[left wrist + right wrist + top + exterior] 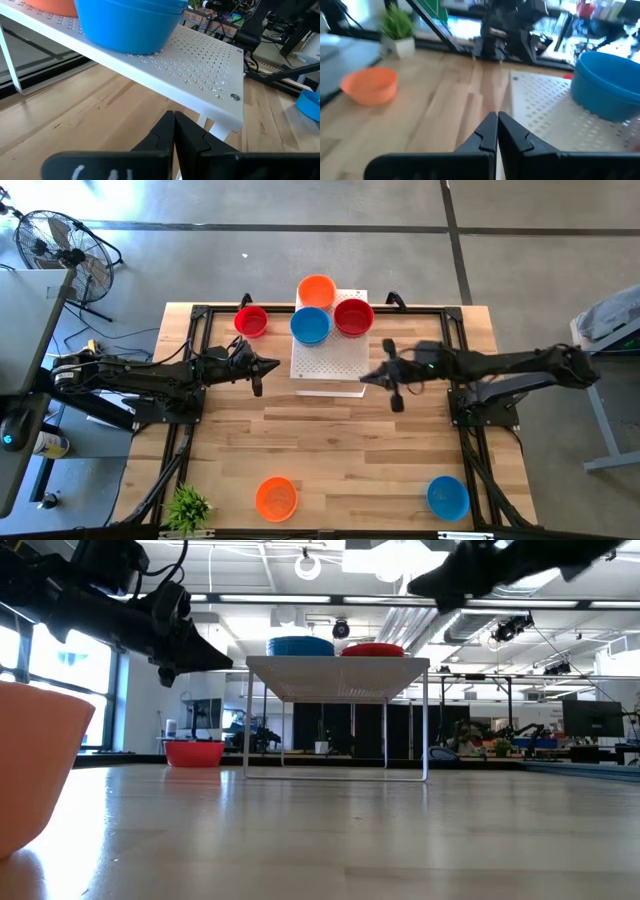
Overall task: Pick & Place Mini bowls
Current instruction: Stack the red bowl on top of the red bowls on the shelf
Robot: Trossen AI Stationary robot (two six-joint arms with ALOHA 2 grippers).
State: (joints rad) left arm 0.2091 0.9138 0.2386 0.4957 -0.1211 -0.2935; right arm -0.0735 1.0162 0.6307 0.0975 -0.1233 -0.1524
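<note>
A white perforated board (330,365) stands on thin legs at the table's far middle. It carries three mini bowls: orange (316,290), blue (310,326) and red (353,317). Another red bowl (251,321) rests on the table left of the board. An orange bowl (277,498) and a blue bowl (447,497) sit near the front edge. My left gripper (272,365) is shut and empty, level, just left of the board. My right gripper (365,378) is shut and empty, above the board's near right corner (545,110).
A small potted plant (188,507) stands at the front left corner. Black frame rails (190,430) run along the table's left and right sides. Bare wood lies between the board and the two front bowls. A fan (55,240) stands on the floor beyond the table.
</note>
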